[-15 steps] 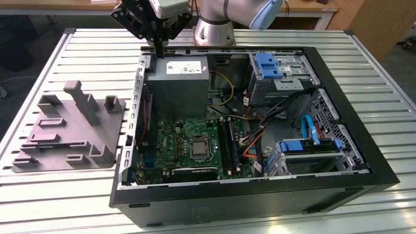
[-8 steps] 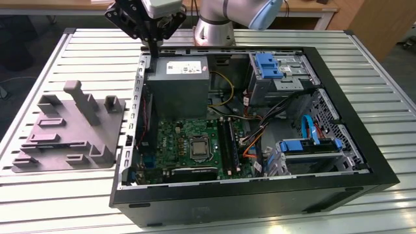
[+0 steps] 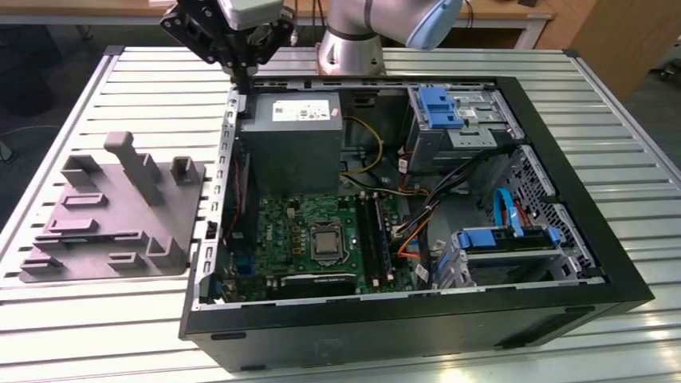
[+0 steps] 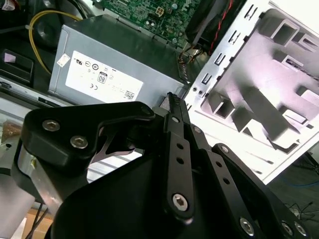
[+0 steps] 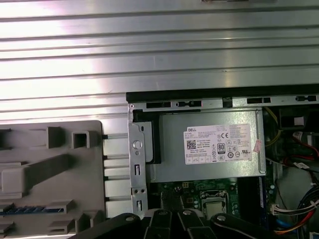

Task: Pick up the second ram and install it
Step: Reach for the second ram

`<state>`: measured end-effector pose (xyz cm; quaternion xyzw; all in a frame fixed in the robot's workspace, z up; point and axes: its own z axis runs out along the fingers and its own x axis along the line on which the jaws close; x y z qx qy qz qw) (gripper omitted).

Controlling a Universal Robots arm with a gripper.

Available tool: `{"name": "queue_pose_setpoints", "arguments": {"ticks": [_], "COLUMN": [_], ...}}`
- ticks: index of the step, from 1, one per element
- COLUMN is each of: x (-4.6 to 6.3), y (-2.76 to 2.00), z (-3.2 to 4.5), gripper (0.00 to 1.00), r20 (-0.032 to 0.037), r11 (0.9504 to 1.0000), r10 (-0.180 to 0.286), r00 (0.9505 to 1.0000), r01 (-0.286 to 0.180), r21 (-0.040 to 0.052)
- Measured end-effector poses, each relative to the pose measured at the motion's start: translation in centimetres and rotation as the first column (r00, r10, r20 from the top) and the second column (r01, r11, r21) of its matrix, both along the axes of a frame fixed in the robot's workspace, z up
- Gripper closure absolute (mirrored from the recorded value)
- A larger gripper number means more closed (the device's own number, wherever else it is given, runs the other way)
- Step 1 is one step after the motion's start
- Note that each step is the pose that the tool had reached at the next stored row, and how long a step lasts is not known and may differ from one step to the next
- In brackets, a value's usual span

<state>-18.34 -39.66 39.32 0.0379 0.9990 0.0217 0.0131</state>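
Gripper (image 3: pixel 246 78) hung clenched, empty, over case (image 3: pixel 596 239) rear edge beside power-supply box (image 3: pixel 289 132). Well apart, second ram (image 5: pixel 22 210) sat slotted in grey fixture (image 5: pixel 55 172). Judged light, stiff, fragile: pinch flat faces mid-length, gently

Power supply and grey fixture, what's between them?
The case's metal wall and a strip of slatted table, in the first wrist view.

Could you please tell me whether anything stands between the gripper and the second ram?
Nothing visible does. The gripper hangs above a corner of the case by the power supply; the second ram lies uncovered in the grey holder beside it.
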Motion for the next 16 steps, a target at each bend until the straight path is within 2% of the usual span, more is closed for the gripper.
{"name": "queue_pose_setpoints", "arguments": {"ticks": [16], "x": [-1.8], "y": [0.1], "z": [0.0], "gripper": [0.9], "r20": [0.0], "r11": [1.0], "r10": [0.0], "r00": [1.0], "r01": [0.0], "r21": [0.0]}}
